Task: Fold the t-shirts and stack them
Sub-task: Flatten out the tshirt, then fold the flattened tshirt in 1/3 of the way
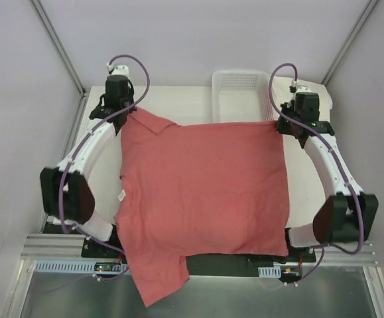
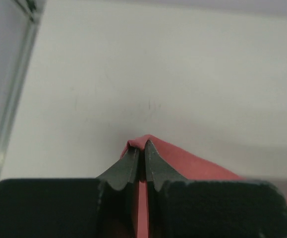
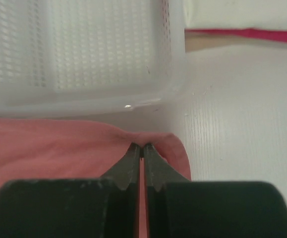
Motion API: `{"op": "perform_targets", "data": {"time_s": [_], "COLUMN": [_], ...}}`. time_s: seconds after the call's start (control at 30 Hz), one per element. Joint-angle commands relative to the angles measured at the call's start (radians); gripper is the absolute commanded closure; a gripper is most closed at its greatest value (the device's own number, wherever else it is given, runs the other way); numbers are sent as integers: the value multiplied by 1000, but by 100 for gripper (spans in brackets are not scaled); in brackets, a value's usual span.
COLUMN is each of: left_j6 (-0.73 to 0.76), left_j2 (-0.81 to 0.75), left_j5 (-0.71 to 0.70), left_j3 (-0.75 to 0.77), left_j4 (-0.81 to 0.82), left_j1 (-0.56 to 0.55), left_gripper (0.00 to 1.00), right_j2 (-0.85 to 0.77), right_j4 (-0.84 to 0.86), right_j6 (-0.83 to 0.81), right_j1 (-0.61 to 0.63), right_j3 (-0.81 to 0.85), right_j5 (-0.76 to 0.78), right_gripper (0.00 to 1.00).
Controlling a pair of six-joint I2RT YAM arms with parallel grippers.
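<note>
left gripper (image 2: 142, 148): at 11 o'clock of the table (image 1: 311, 179) in the top view; fingers closed, pinching the far-left corner of the salmon-red t-shirt (image 1: 205, 185). Wrist view shows cloth caught between the tips.
salmon-red t-shirt: stretched out in the air over the middle of the table, held at its two far corners. A sleeve at 7 o'clock hangs past the near table edge over the base rail. Small white tag (image 1: 121, 195) on its left edge, 9 o'clock.
basket (image 1: 241, 93): white lattice, at 12 to 1 o'clock; the shirt's far edge is held up in the air, in front of its near wall in the top view.
right gripper (image 3: 141, 148): at 1 o'clock of the shirt, just beside the basket's near-right corner; fingers closed, pinching the far-right corner of the shirt.
cream-white t-shirt (image 3: 242, 15): at 1 o'clock in the right wrist view, right of the basket, lying on the bright pink-red t-shirt (image 3: 252, 33), of which only an edge strip shows.
</note>
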Motion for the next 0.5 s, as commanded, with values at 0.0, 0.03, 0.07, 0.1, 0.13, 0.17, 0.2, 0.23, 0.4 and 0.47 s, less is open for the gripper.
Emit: {"op": "perform_targets", "data": {"time_s": [0.0,0.03,0.07,0.1,0.13,0.17,0.2,0.23,0.4,0.47], "left_j6": [-125,-140,-141,-144,-157,-162,-168,-177,-206,-226], "left_j2": [104,123,140,166,175,183,191,192,134,102], "left_j5": [215,251,272,286,301,309,312,312,320,293], "left_j3": [-31,-37,-40,-45,-51,-53,-56,-63,-112,-155], "left_j4": [90,93,98,107,119,119,127,131,131,128], "left_j1": [66,67,67,65,67,68,67,68,70,68], "left_gripper": [100,100,100,100,100,100,100,100,100,100], "right_j2": [117,138,151,166,171,171,166,163,142,125], "right_j4": [121,126,131,135,135,141,148,146,111,89], "right_j6": [-15,-18,-22,-24,-28,-36,-38,-39,-74,-74], "right_j1": [-12,-14,-15,-15,-15,-15,-15,-15,-17,-15], "right_j3": [12,10,8,7,1,-2,-7,-8,-22,-36], "right_j5": [-2,-17,-17,-19,-21,-22,-25,-25,-40,-33], "right_gripper": [99,99,99,99,99,99,99,100,99,99]}}
